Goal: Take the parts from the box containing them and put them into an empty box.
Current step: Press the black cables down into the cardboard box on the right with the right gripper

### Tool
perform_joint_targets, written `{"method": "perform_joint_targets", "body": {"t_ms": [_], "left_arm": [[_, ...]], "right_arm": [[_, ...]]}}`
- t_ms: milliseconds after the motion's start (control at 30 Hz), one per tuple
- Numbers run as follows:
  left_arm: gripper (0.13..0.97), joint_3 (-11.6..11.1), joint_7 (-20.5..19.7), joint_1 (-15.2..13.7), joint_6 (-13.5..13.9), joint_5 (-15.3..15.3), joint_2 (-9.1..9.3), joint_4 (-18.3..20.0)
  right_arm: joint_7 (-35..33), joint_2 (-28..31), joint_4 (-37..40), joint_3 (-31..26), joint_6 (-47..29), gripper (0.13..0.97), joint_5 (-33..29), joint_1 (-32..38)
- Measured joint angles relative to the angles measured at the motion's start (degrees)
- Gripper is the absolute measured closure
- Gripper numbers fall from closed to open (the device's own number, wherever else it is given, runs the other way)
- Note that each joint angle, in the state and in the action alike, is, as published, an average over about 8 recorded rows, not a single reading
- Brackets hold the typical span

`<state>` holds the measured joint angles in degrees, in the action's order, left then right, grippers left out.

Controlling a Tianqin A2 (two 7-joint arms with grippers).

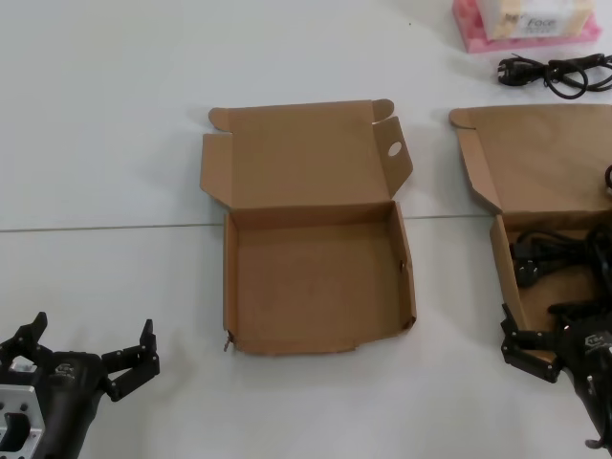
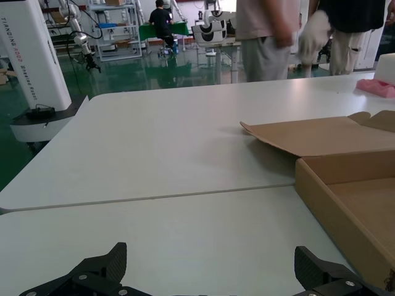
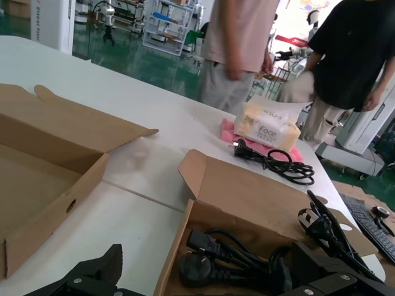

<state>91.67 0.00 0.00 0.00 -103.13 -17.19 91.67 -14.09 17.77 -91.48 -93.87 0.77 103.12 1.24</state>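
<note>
Several coiled black power cords (image 3: 247,256) lie in the shallow brown cardboard box (image 3: 247,188) under the right gripper (image 3: 216,280), jaws released; left gripper (image 2: 207,274) idle, released.

Black left gripper (image 1: 88,359), silver wrist block; black right gripper (image 1: 535,346), white logo.

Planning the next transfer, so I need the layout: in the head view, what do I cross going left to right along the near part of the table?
Left end effector → empty box with its lid open → box containing the cords → right end effector, at that box's near edge.
</note>
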Motion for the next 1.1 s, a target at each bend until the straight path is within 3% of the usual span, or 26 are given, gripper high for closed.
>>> {"method": "perform_joint_targets", "body": {"t_ms": [1100], "left_arm": [[0.132, 0.00, 0.00, 0.00, 0.00, 0.00, 0.00, 0.00]], "right_arm": [[0.00, 0.00, 0.00, 0.00, 0.00, 0.129, 0.00, 0.00]]}}
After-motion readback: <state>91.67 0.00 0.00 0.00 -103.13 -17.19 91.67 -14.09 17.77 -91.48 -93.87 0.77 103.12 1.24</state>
